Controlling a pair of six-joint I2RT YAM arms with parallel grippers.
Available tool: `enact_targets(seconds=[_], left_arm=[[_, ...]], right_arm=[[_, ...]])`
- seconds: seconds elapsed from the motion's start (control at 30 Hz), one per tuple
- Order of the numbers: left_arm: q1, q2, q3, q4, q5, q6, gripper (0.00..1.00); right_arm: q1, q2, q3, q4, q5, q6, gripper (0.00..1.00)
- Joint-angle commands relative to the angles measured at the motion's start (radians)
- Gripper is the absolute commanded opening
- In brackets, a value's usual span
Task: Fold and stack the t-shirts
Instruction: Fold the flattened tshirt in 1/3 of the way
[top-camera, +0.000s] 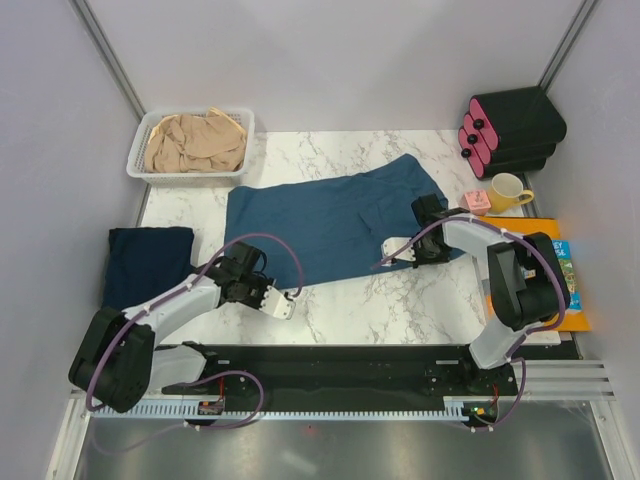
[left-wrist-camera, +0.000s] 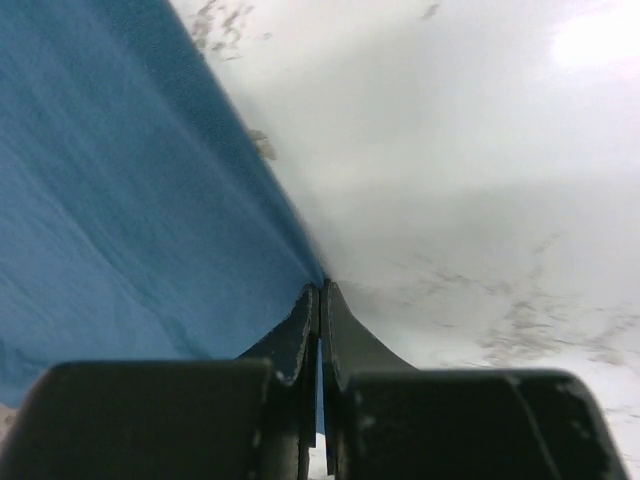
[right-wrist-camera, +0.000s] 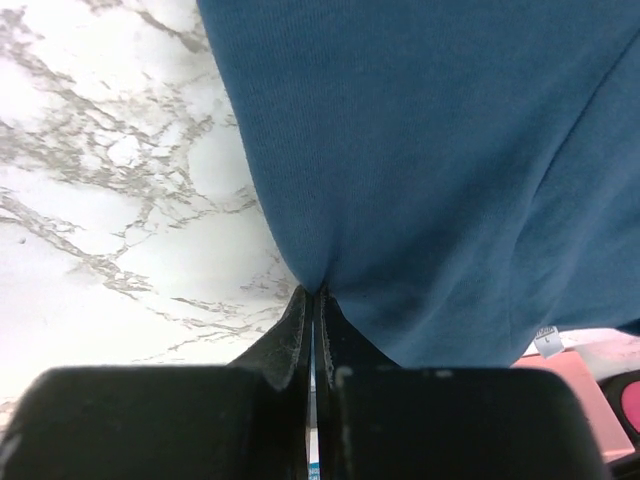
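Teal-blue t-shirt lies flat, roughly centre frame on the marble table, long side running L-R, w/ a few creases. Both arms sit on its lower edge. Left gripper is at the lower-left part of the hem; in the left wrist view its jaws are pressed together w/ only a thin sliver of blue cloth between them, so it looks pinched on the shirt's edge, not empty. Right gripper is further right along the same edge; the right wrist view shows its jaws likewise squeezed tight, fabric puckering right at the tips, so it's a hem grip too. Two pinches well apart on one edge make sense: prob. so that edge can be lifted evenly and carried over w/o sagging, i.e. start of a fold. Judging by the narrow shape, this shirt is already folded in half lengthwise. Dark navy t-shirt sits at mid-left, on the marble by its left edge, looking like a compact folded rectangle, likely the stack base. Beige-tan t-shirt is crumpled in the white basket at upper left, apparently waiting its turn. Yellow mug and a small pink block stand close to the shirt's upper-right corner, so cloth swung that way could snag them.
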Motion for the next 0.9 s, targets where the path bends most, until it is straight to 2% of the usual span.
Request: enact_targets(seconds=[0.0,0.27,0.6,0.87], left_arm=[[-0.002,-0.091,-0.041,-0.175,0.031,0.014,0.02],[-0.002,-0.246,-0.11,-0.294,0.059,0.034,0.02],[-0.002,-0.294,-0.142,-0.36,0.088,0.042,0.02],[-0.002,-0.348,-0.167,-0.43,0.107,0.089,0.02]], right_arm=[[-0.006,-0.053,-0.078,0.016,-0.033,-0.031,0.0],[0.078,-0.171,-0.158,-0.078,-0.082,0.012,0.0],[0.242,-0.315,-0.227,-0.225,-0.112,0.057,0.0],[0.264,-0.387,-0.286,-0.285,-0.065,0.028,0.0]])
